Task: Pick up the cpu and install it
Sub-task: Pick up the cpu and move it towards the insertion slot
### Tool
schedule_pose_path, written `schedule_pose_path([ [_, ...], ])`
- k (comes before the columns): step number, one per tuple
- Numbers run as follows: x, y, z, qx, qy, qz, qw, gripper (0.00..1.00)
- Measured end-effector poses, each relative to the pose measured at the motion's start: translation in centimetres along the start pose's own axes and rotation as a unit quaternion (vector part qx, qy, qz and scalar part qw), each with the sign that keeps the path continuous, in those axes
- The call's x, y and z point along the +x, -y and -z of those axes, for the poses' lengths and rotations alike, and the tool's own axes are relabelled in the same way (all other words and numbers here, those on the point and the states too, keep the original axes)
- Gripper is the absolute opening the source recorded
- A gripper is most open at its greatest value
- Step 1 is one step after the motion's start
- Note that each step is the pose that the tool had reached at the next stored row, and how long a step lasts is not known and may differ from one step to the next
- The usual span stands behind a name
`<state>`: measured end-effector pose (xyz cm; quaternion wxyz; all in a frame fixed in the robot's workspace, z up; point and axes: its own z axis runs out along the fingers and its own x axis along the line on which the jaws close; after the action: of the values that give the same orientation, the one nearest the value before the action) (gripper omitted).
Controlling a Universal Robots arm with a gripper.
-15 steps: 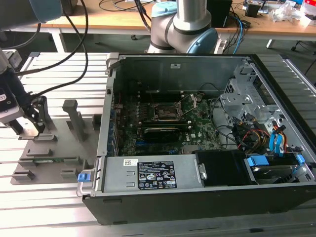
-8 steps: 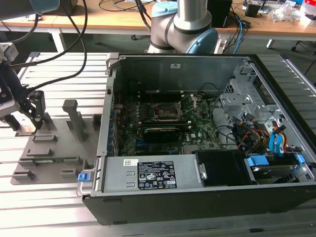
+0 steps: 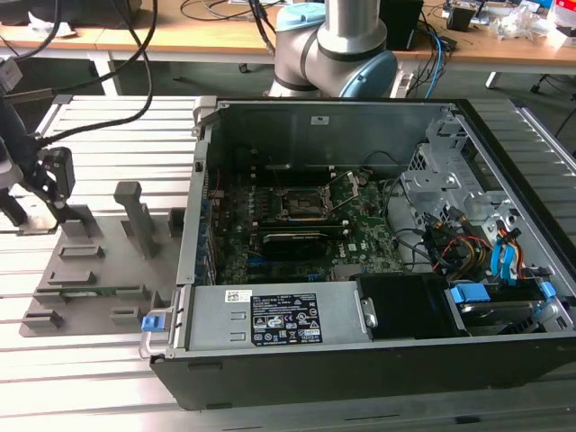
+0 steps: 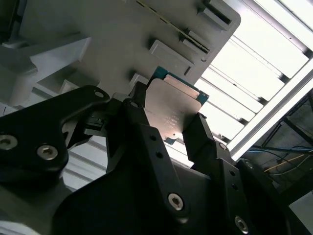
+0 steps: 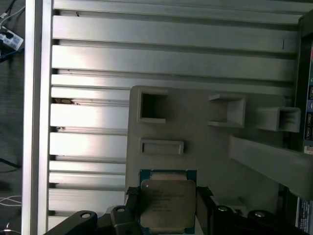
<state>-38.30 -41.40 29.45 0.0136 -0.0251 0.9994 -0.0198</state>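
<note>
The cpu (image 5: 166, 205), a flat square chip with a pale silver top and green edge, sits between my gripper's (image 5: 166, 196) two black fingers just over the grey fixture tray (image 5: 215, 147). In the second wrist view both fingers (image 4: 142, 112) press against opposite edges of the cpu (image 4: 171, 105), so the gripper (image 4: 168, 117) is shut on it. In the exterior view my gripper (image 3: 27, 202) is at the far left above the tray (image 3: 99, 270). The motherboard's black socket frame (image 3: 301, 205) lies inside the open computer case, far to the exterior view's right of the gripper.
The open black computer case (image 3: 378, 360) takes up the middle and right, with cables and drive bays (image 3: 486, 243) inside. Upright grey posts (image 3: 135, 211) stand on the tray. The slatted aluminium table (image 5: 146, 63) runs under everything. The robot base (image 3: 337, 49) stands behind the case.
</note>
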Motion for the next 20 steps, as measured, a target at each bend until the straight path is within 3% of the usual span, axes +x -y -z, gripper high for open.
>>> schedule_pose_path([
  [8, -0.05, 0.08, 1.99, 0.0, 0.0001, 0.0, 1.0, 0.55],
  [20, -0.11, 0.17, 4.32, 0.0, 0.0, 0.0, 1.0, 0.55],
])
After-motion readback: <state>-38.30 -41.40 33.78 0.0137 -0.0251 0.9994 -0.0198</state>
